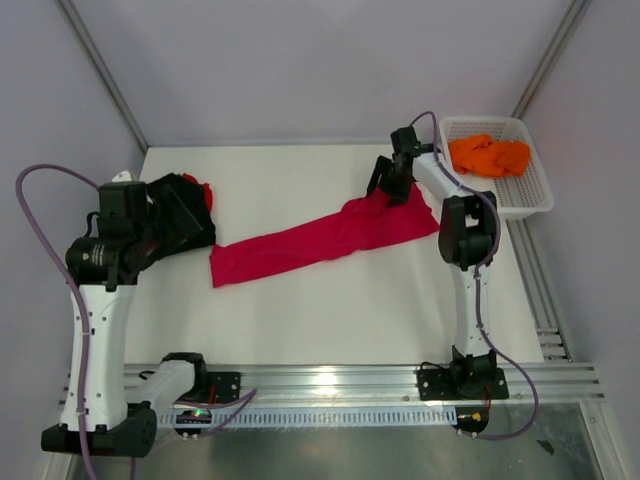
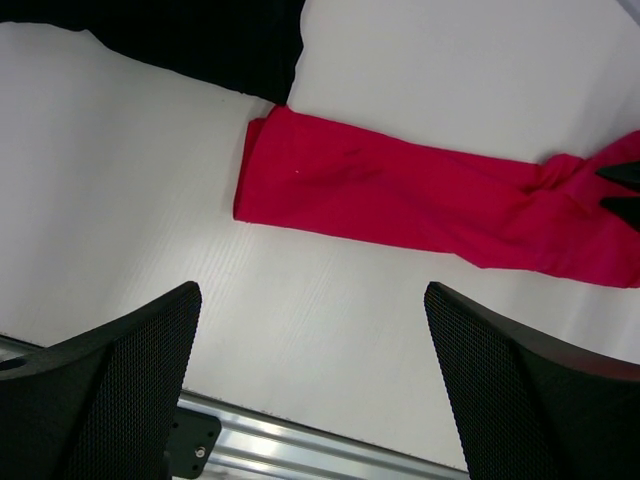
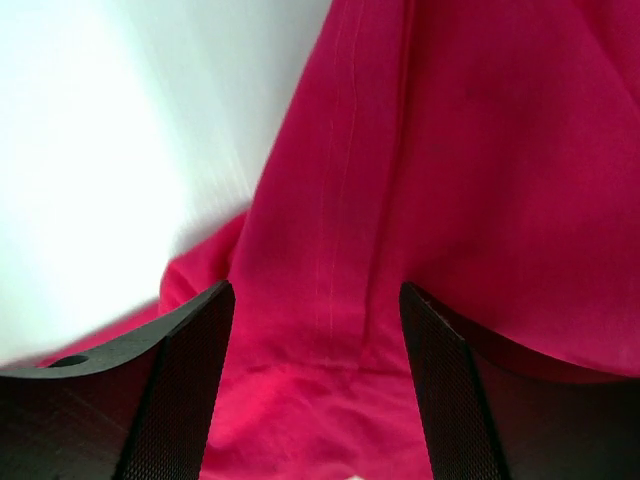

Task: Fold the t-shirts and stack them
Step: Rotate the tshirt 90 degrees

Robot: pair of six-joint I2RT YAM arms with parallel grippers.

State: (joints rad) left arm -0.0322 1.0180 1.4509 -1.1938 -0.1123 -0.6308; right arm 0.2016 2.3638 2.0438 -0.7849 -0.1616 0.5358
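A long crimson-red t-shirt [image 1: 320, 240] lies in a diagonal band across the middle of the table. It also shows in the left wrist view [image 2: 400, 195] and fills the right wrist view [image 3: 450, 150]. My right gripper [image 1: 390, 185] is at its bunched far right end, jaws apart with cloth between them [image 3: 315, 290]. My left gripper [image 1: 178, 208] is open and empty over bare table [image 2: 311, 292], near the shirt's left end. A black t-shirt [image 2: 200, 40] lies at the left under that gripper, a bit of red cloth [image 1: 206, 190] behind it. An orange t-shirt [image 1: 488, 155] lies in the basket.
A white plastic mesh basket [image 1: 530, 200] stands at the back right corner, overlapping the white table top. An aluminium rail [image 1: 340, 380] runs along the near edge where both arm bases sit. Grey walls close in the back and sides.
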